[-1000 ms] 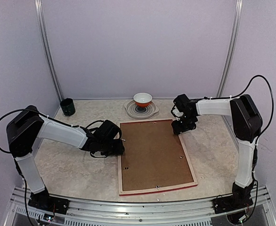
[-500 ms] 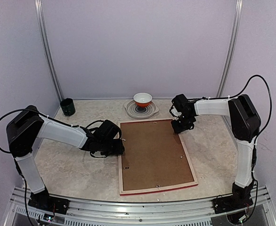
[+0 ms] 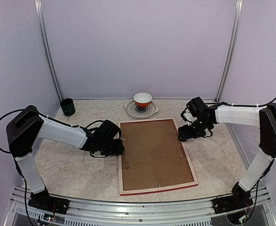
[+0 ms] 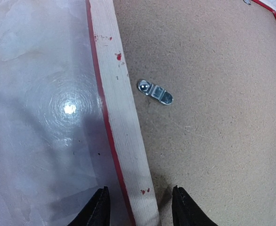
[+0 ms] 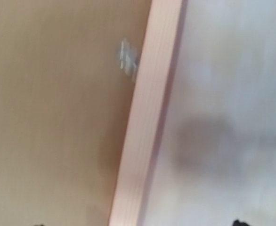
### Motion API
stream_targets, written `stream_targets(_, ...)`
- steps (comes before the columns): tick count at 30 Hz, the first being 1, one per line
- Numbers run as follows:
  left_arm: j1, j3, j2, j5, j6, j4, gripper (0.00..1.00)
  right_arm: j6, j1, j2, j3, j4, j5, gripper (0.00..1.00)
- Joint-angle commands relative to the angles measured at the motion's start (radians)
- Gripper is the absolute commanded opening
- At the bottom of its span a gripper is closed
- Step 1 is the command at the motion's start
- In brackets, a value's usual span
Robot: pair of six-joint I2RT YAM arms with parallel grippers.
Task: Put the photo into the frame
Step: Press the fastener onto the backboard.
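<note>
frame (image 3: pixel 121 162) face-down | left hand (image 4: pixel 138 210) part-open astride left rail | right hand (image 3: pixel 182 136) wide-open above right rail

I count one frame (image 3: pixel 190 162), one brown backing board (image 3: pixel 152 155), and one small metal clip (image 4: pixel 155 92) that is plain to see by the board's left edge. From above, other specks along the board's edges may be more clips, but they are too small for me to count. At the far side there is one bowl (image 3: pixel 142 99) and one plate (image 3: pixel 152 112), at the far left one dark cup (image 3: pixel 67 107), and of my own I count two grippers, the left gripper (image 3: pixel 119 147) and the right gripper (image 3: pixel 182 135), each with two fingers.
</note>
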Motion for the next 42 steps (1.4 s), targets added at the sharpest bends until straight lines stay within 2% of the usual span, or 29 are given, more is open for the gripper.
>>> stream_targets(1,0.004,-0.023,-0.010,0.010,0.001,-0.035,0.45,0.086,0.032,-0.128,-0.151,-0.010,-0.042,0.87)
stream_targets(7,0.000,-0.017,-0.005,0.019,0.002,-0.025,0.45,0.154,0.051,-0.231,-0.287,0.014,-0.005,0.84)
stream_targets(20,0.001,-0.028,-0.019,0.016,-0.001,-0.016,0.45,0.207,0.073,-0.165,-0.307,0.107,-0.109,0.79)
stream_targets(30,0.008,-0.038,-0.025,0.019,0.003,-0.005,0.45,0.228,0.096,-0.091,-0.326,0.090,-0.014,0.76)
stream_targets(42,0.018,-0.057,-0.047,0.022,0.006,0.003,0.45,0.270,0.098,-0.196,-0.349,-0.007,0.107,0.71)
